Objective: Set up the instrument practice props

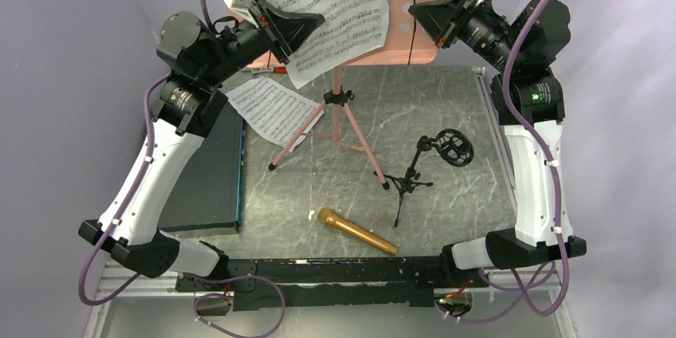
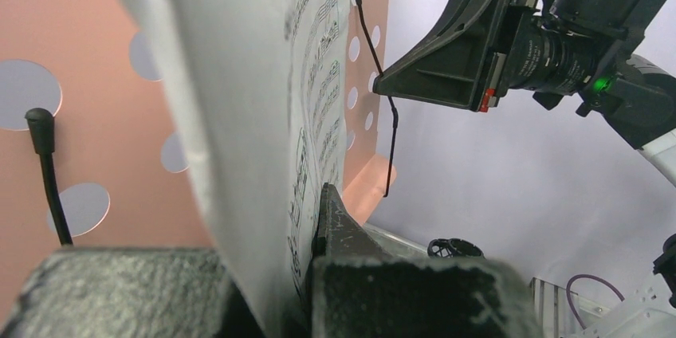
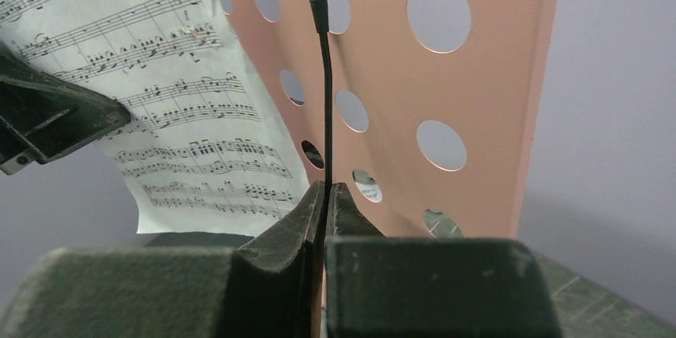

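The pink music stand (image 3: 478, 75), upper middle of the top view, is showing a smooth, matt painted face that looks like sheet metal. The sheet-music pages (image 1: 327, 3) are looking like thin, matt white paper, slightly curled. A thin black wire (image 3: 325, 107) is ending in a rounded, rubbery-looking tip. The fingers (image 3: 279, 242) of the right gripper (image 3: 327, 194) are showing rough, grainy black pads with scuffed edges. Lower centre, the gold microphone (image 1: 357, 231) is giving off a satin metallic sheen. The black mic stand (image 1: 409, 182) is looking matt, and the table (image 1: 446, 115) is showing a smooth grey marbled finish. The white arm shells (image 1: 534, 170) are looking like glossy plastic.
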Action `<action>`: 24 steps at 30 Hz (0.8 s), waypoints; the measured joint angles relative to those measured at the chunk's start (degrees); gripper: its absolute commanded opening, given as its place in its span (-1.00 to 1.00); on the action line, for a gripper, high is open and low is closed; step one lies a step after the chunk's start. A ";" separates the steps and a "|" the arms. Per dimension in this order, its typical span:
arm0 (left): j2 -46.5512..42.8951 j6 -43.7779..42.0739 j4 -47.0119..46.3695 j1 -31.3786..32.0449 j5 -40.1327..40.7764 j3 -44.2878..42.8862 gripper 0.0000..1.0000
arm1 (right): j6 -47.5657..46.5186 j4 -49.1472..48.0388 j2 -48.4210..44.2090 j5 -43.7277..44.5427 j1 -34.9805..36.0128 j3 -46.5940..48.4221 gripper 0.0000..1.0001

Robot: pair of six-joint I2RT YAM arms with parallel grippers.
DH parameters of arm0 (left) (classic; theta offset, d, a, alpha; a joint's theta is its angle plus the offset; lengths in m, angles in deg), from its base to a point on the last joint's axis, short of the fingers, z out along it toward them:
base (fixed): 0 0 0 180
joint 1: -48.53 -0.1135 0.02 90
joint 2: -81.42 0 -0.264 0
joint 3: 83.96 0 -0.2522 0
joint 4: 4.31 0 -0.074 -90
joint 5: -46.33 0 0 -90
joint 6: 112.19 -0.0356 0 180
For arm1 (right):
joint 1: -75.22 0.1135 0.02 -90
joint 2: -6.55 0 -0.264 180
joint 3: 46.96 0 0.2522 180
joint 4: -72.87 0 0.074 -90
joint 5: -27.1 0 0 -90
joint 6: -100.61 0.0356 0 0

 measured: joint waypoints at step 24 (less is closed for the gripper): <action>4.79 1.55 -1.27 0.00 -1.42 -3.61 -0.95 | -0.28 -8.28 -4.74 -5.81 0.00 -8.07 -1.00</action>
